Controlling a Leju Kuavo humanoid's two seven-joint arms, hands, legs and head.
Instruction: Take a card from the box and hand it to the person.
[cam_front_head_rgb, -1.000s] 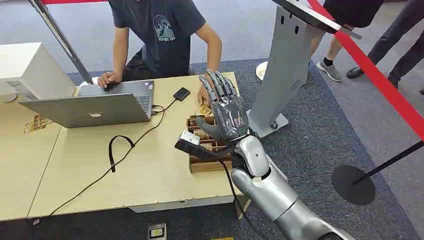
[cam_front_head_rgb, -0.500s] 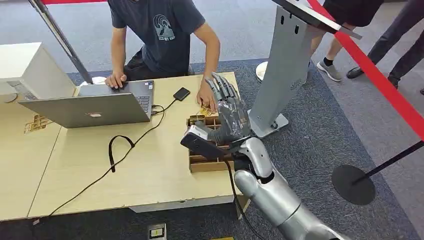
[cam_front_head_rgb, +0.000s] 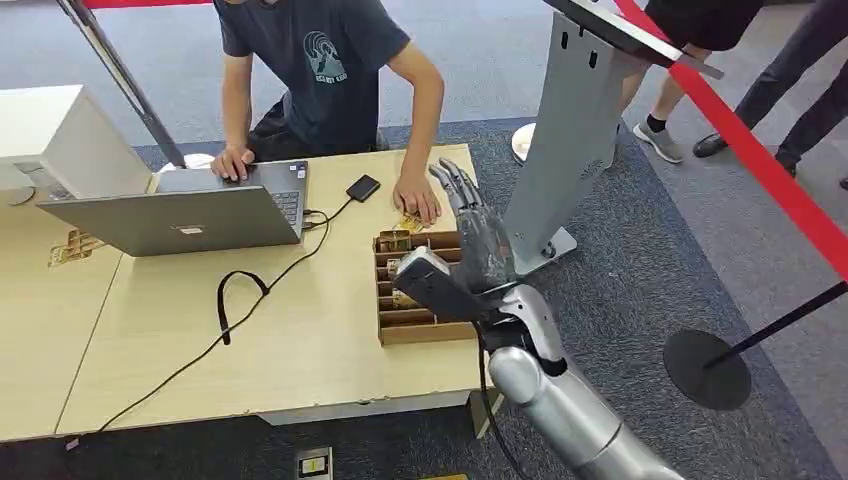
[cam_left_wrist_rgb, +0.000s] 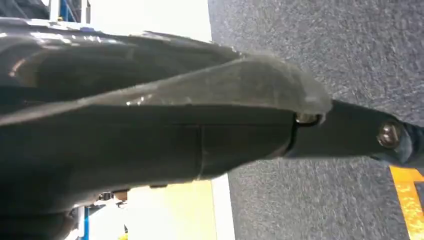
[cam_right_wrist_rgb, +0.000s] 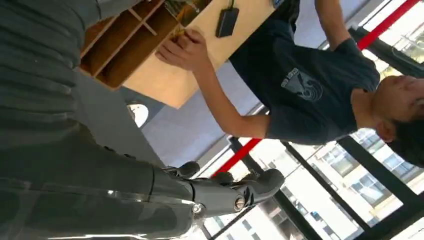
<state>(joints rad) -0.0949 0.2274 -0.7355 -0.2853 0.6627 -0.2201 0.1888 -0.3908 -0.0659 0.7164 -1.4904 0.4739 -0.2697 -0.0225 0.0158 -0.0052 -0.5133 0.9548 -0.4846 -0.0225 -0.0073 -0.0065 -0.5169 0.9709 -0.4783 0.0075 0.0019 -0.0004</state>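
The wooden compartment box (cam_front_head_rgb: 428, 331) sits at the table's right front; in the right wrist view the box (cam_right_wrist_rgb: 125, 52) is close by. Several gold cards (cam_front_head_rgb: 400, 272) lie in its left compartments. My right hand (cam_front_head_rgb: 482, 238) is raised above the box's right edge, turned edge-on, its fingers (cam_right_wrist_rgb: 235, 192) stretched out and holding nothing. A person's hand (cam_front_head_rgb: 419, 201) presses on a gold card (cam_front_head_rgb: 404, 223) on the table just behind the box. My left hand (cam_left_wrist_rgb: 350, 135) hangs over the carpet with a finger held straight and nothing in it.
A grey open laptop (cam_front_head_rgb: 180, 215) stands at the left, with a black cable (cam_front_head_rgb: 240, 300) looping across the table and a black phone (cam_front_head_rgb: 363, 187) behind. A grey stand (cam_front_head_rgb: 570, 130) rises right of the table. Red barrier tape (cam_front_head_rgb: 760, 160) and other people's legs are at the right.
My right hand has swung right off the middle of the box and turned edge-on. The person's other hand shifted slightly on the laptop.
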